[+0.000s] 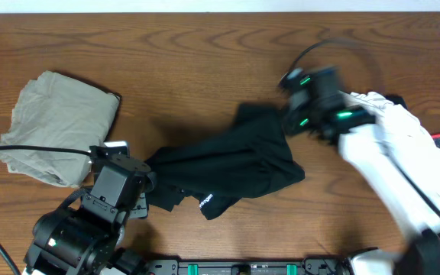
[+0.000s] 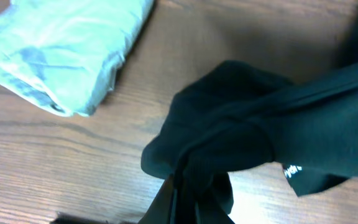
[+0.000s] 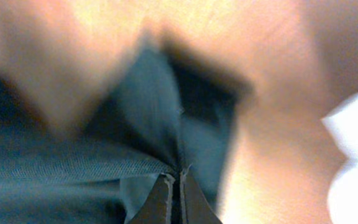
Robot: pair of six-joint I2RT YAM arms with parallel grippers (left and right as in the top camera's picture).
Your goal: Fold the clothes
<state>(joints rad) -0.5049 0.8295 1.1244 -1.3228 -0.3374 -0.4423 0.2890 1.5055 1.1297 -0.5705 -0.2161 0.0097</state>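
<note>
Right up against the lens, the black garment (image 3: 73,180) is caught in my right gripper (image 3: 179,179). Its fingers (image 3: 157,202) are pressed together on a fold with only a hairline between them. Everything beyond the tips is badly blurred. To the right of those fingers a white patch (image 3: 353,168) is cut off by the edge, and I cannot tell what it is.

My left gripper (image 2: 178,182) is likewise clamped tight on a bunched corner of the same garment, with its fingers mostly hidden under the cloth and cropped at the bottom. Only the overhead view shows the whole garment, held up above the table (image 1: 205,46) between the two grippers.

Small white lettering (image 2: 293,169) shows to the right of the left fingers, too small for me to read. Ahead and to the left of them lies a folded grey-beige garment (image 2: 67,50), apart from the black one.
</note>
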